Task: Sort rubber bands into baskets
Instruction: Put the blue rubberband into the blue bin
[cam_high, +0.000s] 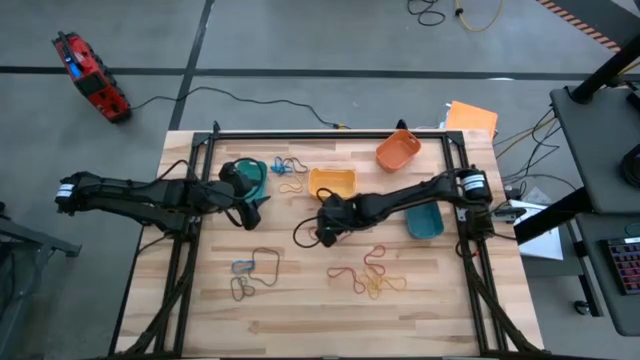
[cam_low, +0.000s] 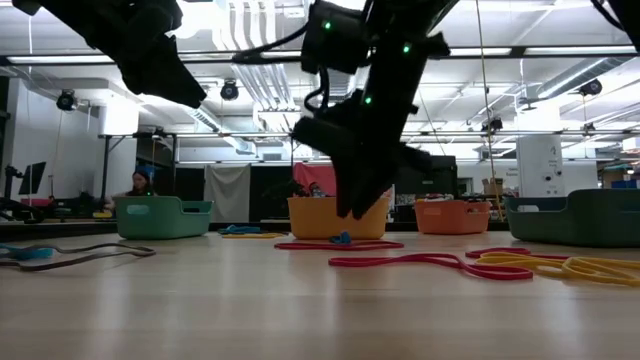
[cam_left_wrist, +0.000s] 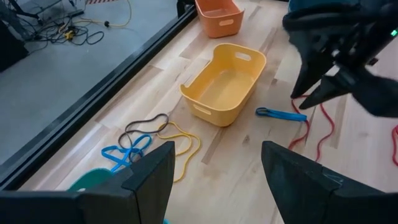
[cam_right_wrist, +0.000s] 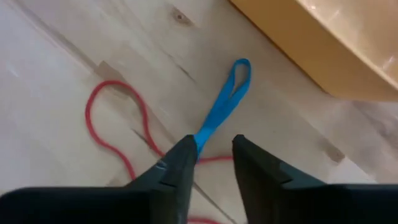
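My right gripper (cam_right_wrist: 214, 152) is open by a narrow gap, pointing down just in front of the yellow basket (cam_high: 332, 182). It stands over the near end of a blue rubber band (cam_right_wrist: 225, 99) that lies flat on the table beside a red band (cam_right_wrist: 112, 118). In the low view the fingertips (cam_low: 350, 208) stand a little above the band (cam_low: 341, 238). My left gripper (cam_left_wrist: 214, 180) is open and empty, raised beside the teal basket (cam_high: 247, 170). The orange basket (cam_high: 398, 150) and the blue basket (cam_high: 425, 222) stand to the right.
Blue, yellow and dark bands (cam_left_wrist: 146, 140) lie between the teal and yellow baskets. Brown and dark bands (cam_high: 247, 275) lie near the front left, and red and yellow ones (cam_high: 370, 275) near the front right. A black frame rail (cam_high: 330, 133) runs along the far edge.
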